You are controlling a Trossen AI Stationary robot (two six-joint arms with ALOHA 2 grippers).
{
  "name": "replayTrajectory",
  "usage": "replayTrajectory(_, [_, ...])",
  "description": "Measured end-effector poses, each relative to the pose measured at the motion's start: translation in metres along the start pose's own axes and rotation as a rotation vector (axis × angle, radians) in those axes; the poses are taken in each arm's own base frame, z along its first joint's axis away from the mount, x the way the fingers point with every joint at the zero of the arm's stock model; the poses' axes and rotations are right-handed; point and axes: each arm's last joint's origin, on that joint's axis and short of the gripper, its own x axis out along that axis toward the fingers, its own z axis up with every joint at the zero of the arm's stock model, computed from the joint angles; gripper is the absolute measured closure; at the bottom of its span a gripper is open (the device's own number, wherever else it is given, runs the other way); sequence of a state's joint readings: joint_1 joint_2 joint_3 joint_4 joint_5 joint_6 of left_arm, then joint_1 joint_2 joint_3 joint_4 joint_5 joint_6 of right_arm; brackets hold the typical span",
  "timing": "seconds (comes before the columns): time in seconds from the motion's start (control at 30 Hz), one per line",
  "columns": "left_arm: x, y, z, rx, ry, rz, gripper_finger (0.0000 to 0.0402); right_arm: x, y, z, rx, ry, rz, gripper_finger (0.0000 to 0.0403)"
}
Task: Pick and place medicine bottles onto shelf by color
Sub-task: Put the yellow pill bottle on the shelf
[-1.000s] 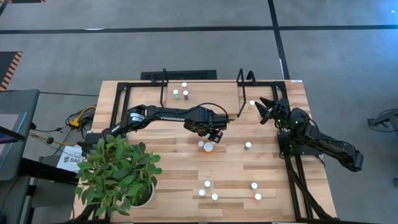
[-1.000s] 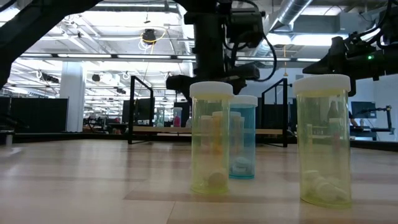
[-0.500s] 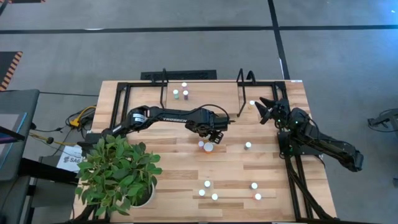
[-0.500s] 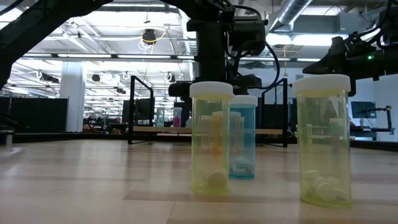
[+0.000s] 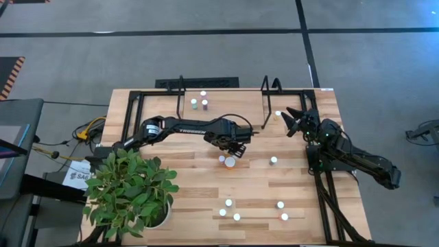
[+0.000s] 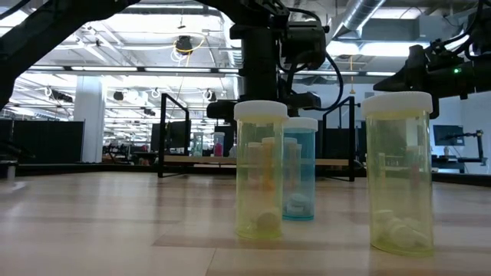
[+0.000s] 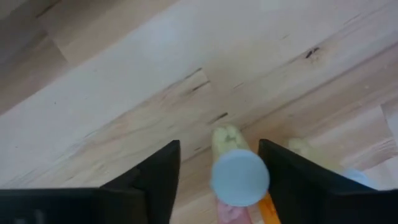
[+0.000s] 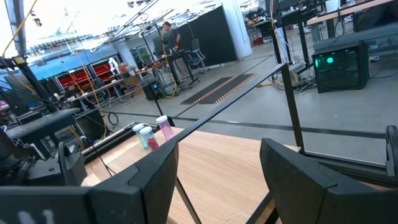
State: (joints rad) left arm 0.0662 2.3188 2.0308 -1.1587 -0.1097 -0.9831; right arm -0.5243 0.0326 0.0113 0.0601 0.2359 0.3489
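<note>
My left gripper (image 5: 234,149) points down over two small medicine bottles (image 5: 221,159) at mid-table. In the left wrist view its fingers (image 7: 155,183) stand on either side of one bottle's pale cap (image 7: 240,177). A gap shows on one side; at the other finger I cannot tell whether it touches. The bottle stands upright on the wood. My right gripper (image 5: 295,121) waits open and level by the shelf's right end, with nothing between its fingers (image 8: 155,180). The shelf (image 5: 223,88), black bars along the far edge, holds three bottles (image 5: 203,94).
More bottles stand near the front edge (image 5: 228,204) (image 5: 280,204), and one stands at mid-right (image 5: 274,160). In the low view, two yellowish bottles (image 6: 259,169) (image 6: 397,172) and a teal one (image 6: 299,172) stand close to the camera. A potted plant (image 5: 130,192) fills the near left corner.
My left gripper has sunk a little toward the two mid-table bottles and then kept still. The bottles have not moved.
</note>
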Motion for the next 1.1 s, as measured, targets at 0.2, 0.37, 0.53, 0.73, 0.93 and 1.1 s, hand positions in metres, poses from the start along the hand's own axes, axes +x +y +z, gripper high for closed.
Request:
replayTrajectory(0.2, [0.000, 0.000, 0.000, 0.002, 0.001, 0.000, 0.0280, 0.000, 0.000, 0.000, 0.000, 0.000, 0.000, 0.0154])
replayTrajectory(0.37, [0.000, 0.000, 0.000, 0.016, 0.002, 0.002, 0.0319, 0.000, 0.000, 0.000, 0.000, 0.000, 0.000, 0.0154])
replayTrajectory(0.53, [0.000, 0.002, -0.001, 0.021, 0.006, 0.023, 0.0307, 0.000, 0.000, 0.000, 0.000, 0.000, 0.000, 0.0154])
replayTrajectory(0.73, [0.001, 0.014, 0.008, 0.020, 0.055, 0.047, 0.0285, 0.000, 0.000, 0.000, 0.000, 0.000, 0.000, 0.0154])
replayTrajectory(0.93, [0.000, 0.032, 0.025, 0.005, 0.135, 0.035, 0.0302, 0.000, 0.000, 0.000, 0.000, 0.000, 0.000, 0.0154])
replayTrajectory(1.1, [-0.015, 0.047, 0.041, 0.028, 0.130, 0.025, 0.0307, 0.000, 0.000, 0.000, 0.000, 0.001, 0.000, 0.0154])
